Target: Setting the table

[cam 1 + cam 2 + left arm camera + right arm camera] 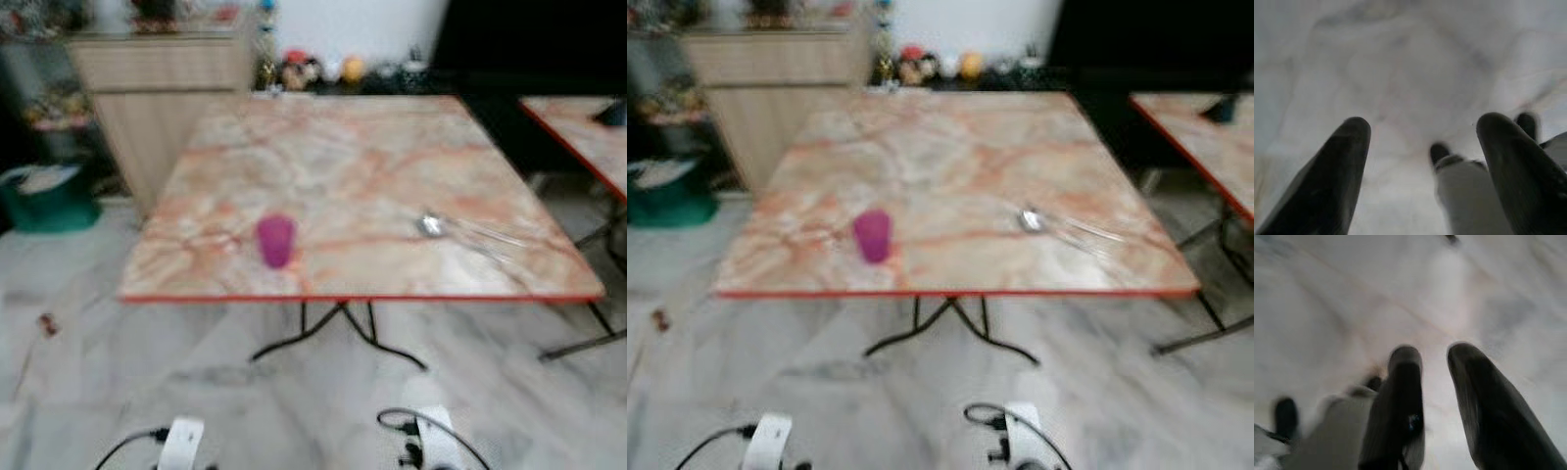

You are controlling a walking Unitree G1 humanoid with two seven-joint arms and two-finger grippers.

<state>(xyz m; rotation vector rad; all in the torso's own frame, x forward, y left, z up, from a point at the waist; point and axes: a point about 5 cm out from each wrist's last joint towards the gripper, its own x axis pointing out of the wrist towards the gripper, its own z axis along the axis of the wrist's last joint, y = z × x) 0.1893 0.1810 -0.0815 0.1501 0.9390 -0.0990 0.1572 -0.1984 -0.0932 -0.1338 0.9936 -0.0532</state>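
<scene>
Marble-patterned table (372, 147) with red edge stands ahead on pale marble floor (294, 392). Purple cup (276, 240) upright near front edge, toward front-left corner. Spoon (460, 230) lies toward front-right corner, well apart from cup. Left claw (1422, 147) hangs over floor, fingers spread, empty. Right claw (1432, 377) likewise hangs low, fingers apart, nothing held.

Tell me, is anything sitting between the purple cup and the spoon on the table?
Nothing visible does. The purple cup stands near the table's front edge, toward the robot's left, and the spoon lies to its right. Bare marbled tabletop runs between them. Both grippers hang low over the floor, short of the table.
</scene>
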